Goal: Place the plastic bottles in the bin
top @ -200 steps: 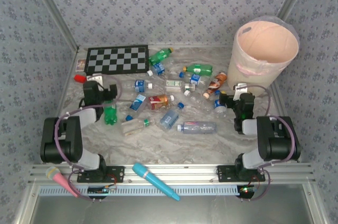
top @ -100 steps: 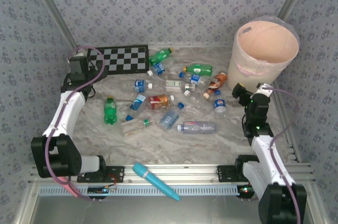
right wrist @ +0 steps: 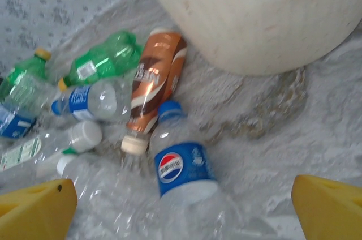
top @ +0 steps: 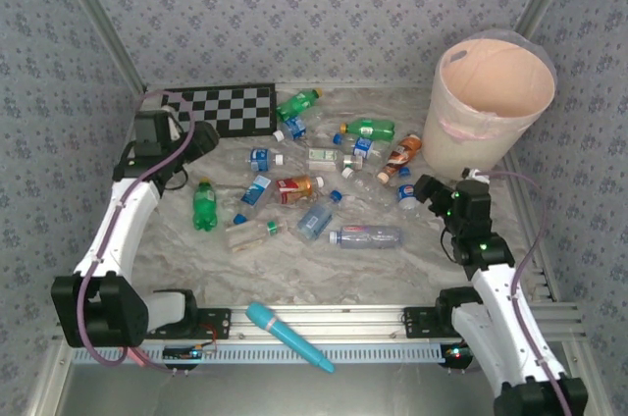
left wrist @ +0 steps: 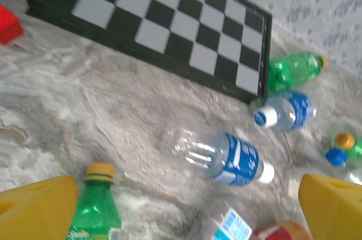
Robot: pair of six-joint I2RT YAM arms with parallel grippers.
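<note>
Across the grey marbled worktop (top: 294, 269), the small plastic bottles (top: 324, 185) lie scattered left of the tall pale-pink, bag-lined bin (top: 471, 146). Both end effectors gape empty, the right end effector (top: 432, 190) at the bin's foot and the left end effector (top: 201, 136) far left of the bin. The clear blue-capped cola bottle (right wrist: 180, 163) touches its neighbours, so closing on it may squirt it away or pinch two.

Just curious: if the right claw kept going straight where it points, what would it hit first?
Probably the clear bottle with the blue Pepsi label, lying straight ahead of the open right gripper; the bin stands beyond. Depth is unclear.
</note>
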